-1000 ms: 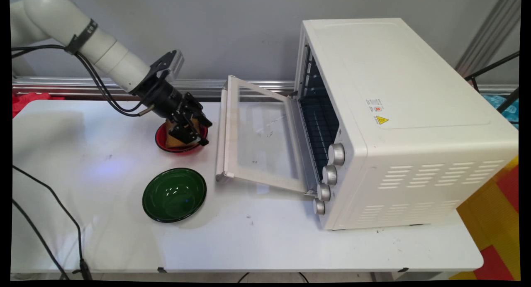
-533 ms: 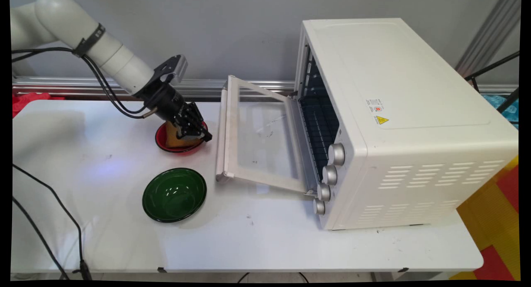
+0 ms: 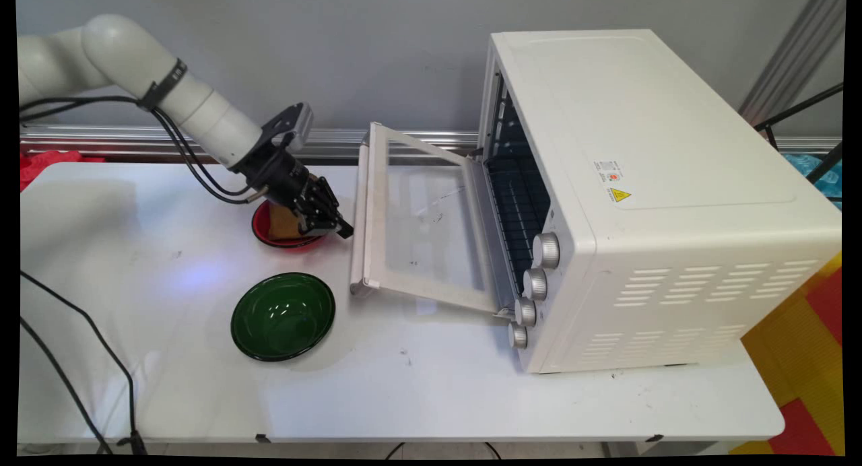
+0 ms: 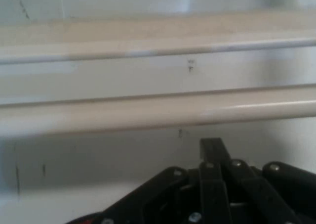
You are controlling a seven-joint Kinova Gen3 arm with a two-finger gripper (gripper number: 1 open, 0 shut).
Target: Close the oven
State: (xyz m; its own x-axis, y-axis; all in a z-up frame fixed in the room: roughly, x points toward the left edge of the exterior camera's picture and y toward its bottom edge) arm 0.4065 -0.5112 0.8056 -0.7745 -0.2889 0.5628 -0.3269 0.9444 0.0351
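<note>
Smooth, glossy white table (image 3: 471, 398) under a boxy cream metal oven (image 3: 646, 183) at the right, with vent slots on its side and four round silver knobs (image 3: 545, 250) down its front corner. Glass-paned door (image 3: 417, 230) dropped open toward the left, flat and nearly level, showing a dark wire rack (image 3: 515, 210) inside. Along the door's far-left edge, a long, rounded cream bar handle (image 3: 358, 217), running from the wall side toward the table's near side; seen in the hand view as a pale horizontal bar (image 4: 148, 115) straight ahead. Black two-finger gripper (image 3: 340, 229) slanted down and to the right, fingers clenched together on nothing, tip just beside the handle; contact impossible to judge. Directly behind the gripper, a small round red bowl (image 3: 262, 231) holding a yellow-brown wedge of bread (image 3: 283, 223). Nearer the table's front, a shiny, dark green round bowl (image 3: 283, 316), well apart from the gripper. Open bare tabletop to the left and along the front edge.
</note>
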